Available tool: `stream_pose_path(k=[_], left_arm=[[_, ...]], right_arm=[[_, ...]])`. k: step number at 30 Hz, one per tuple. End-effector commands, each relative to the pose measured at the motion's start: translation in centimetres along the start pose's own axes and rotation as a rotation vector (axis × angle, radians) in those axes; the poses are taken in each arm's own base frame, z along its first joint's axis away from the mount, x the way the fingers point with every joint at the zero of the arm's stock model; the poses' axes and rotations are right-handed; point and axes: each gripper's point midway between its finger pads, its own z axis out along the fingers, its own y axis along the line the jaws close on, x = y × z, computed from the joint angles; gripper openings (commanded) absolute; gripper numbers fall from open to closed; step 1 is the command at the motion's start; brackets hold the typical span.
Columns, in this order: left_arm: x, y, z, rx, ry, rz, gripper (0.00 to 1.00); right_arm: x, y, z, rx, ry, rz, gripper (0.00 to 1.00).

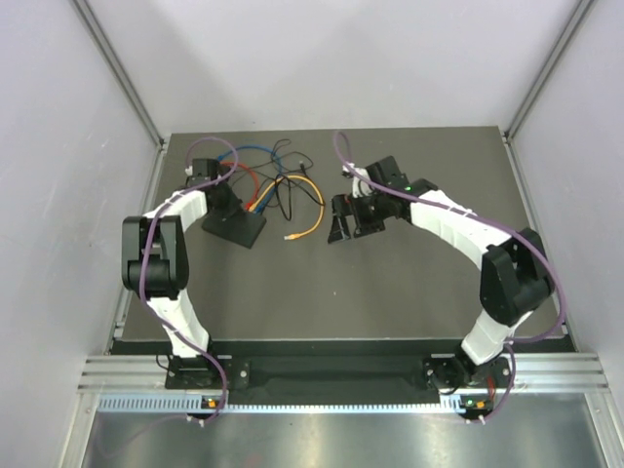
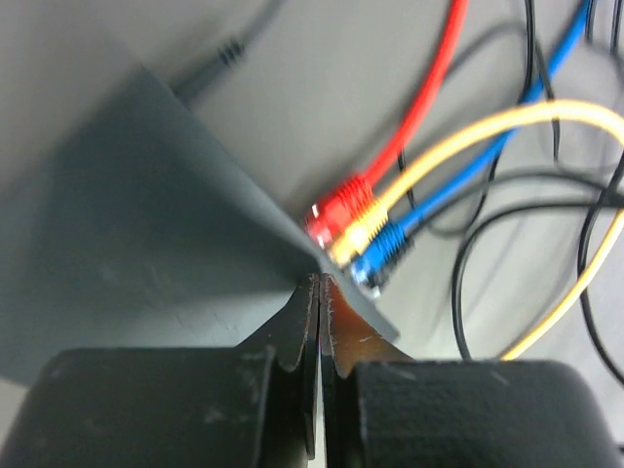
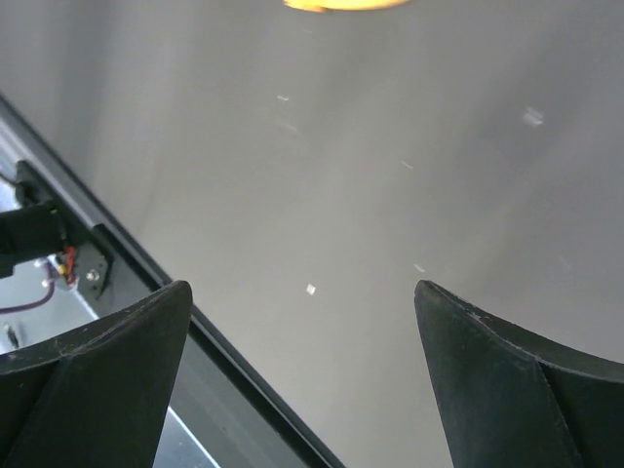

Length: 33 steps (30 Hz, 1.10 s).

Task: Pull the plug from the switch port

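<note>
The switch (image 1: 237,229) is a flat black box on the left of the table. In the left wrist view the switch (image 2: 127,224) has a red plug (image 2: 339,208), a yellow plug (image 2: 359,230) and a blue plug (image 2: 382,255) seated side by side in its ports. My left gripper (image 2: 320,285) is shut and empty, its tips at the switch's top just behind those plugs; it also shows from above (image 1: 224,202). My right gripper (image 1: 341,222) is open and empty over bare table to the right, its jaws wide apart in the right wrist view (image 3: 302,292).
Red, blue, yellow and black cables (image 1: 268,180) tangle behind the switch. A yellow cable (image 1: 310,213) ends in a loose plug (image 1: 289,237) on the table between the grippers. A black cord (image 2: 210,68) enters the switch's far side. The table's near edge (image 3: 127,263) shows by the right gripper.
</note>
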Motion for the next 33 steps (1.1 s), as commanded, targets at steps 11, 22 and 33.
stream_pose_path(k=[11, 22, 33], left_arm=[[-3.9, -5.3, -3.3, 0.035, -0.087, 0.008, 0.0], [-6.1, -6.8, 1.4, -0.092, -0.137, -0.01, 0.0], [-5.2, -0.9, 2.5, -0.362, -0.119, 0.074, 0.0]], right_arm=[[-3.6, 6.3, 2.1, -0.174, -0.028, -0.114, 0.94], [-2.8, 4.9, -0.9, -0.083, -0.058, -0.136, 0.95], [-2.1, 3.4, -2.0, -0.042, -0.06, -0.127, 0.96]])
